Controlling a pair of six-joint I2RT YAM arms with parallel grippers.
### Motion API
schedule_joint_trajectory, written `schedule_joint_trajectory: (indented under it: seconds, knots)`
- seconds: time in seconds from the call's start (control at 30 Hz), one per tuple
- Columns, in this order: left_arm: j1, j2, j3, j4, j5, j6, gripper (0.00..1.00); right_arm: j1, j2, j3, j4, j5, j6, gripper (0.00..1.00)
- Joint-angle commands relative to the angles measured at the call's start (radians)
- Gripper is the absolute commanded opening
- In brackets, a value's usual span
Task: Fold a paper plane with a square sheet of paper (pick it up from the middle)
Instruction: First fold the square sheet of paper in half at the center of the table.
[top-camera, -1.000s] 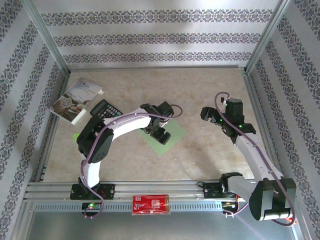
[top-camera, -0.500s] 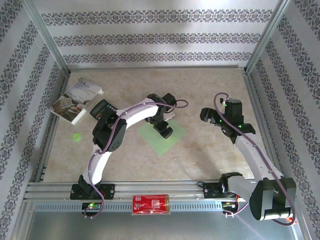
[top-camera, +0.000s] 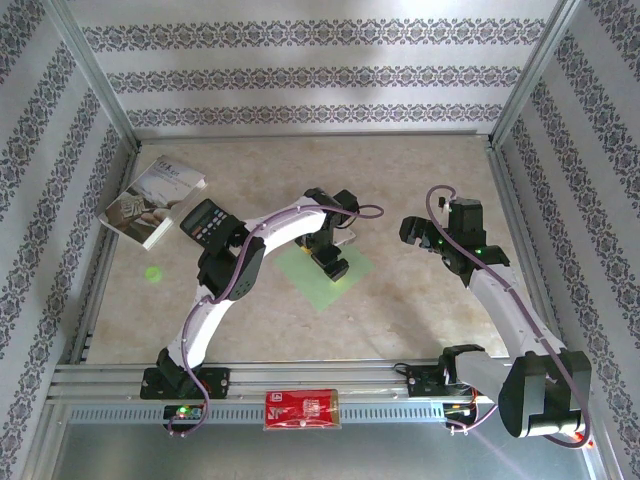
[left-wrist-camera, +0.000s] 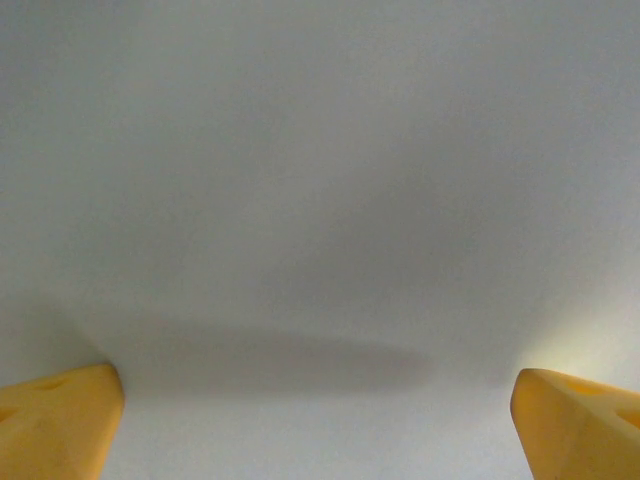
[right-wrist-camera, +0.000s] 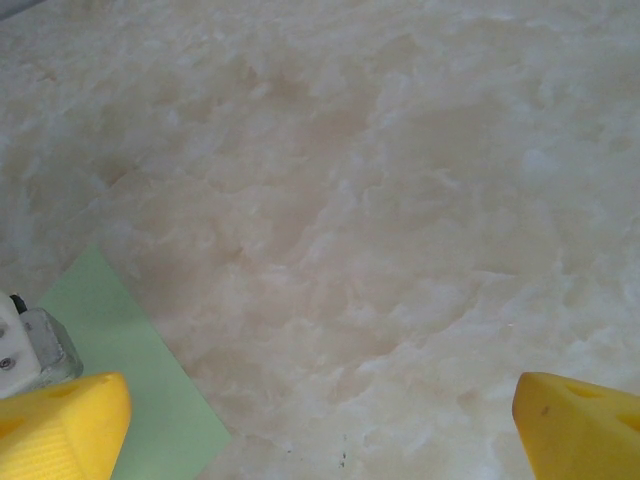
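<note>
Top external: left arm (top-camera: 280, 228) has stretched farther over the green sheet (top-camera: 318, 288).

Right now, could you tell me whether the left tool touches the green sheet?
Cannot tell. From the top camera the left tool sits over the square sheet of paper, hiding any gap; the wrist view shows neither contact nor gap plainly.

Setting: robotics lab test cell. Evidence: aluminium profile frame (top-camera: 92, 72) boxing in work area; patterned wallpaper panels (top-camera: 320, 78) mounted as backdrop on three sides; marble-look tabletop (top-camera: 420, 160); slotted aluminium rail (top-camera: 100, 378) along near edge, with white left arm (top-camera: 285, 228) and right arm (top-camera: 510, 305) bolted to it, purple cabling exposed. Loose props: booklet (top-camera: 150, 200), calculator (top-camera: 208, 222), red packet (top-camera: 302, 409).
</note>
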Motion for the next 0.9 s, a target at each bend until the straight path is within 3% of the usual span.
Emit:
schedule_joint_trajectory:
  seconds: [0.0,0.33,0.87]
  knots:
    - [-0.009,0.045,0.044,-0.079,0.010,0.014,1.00,0.004,0.008,-0.012,0.005,-0.005,-0.011,0.98]
    - [-0.042,0.086,0.028,-0.104,-0.086,0.008,1.00,0.004,0.005,-0.013,0.003,-0.005,-0.012,0.98]
    - [-0.047,0.071,-0.006,-0.074,-0.048,-0.022,0.95,0.004,0.008,-0.016,0.003,-0.005,-0.011,0.98]
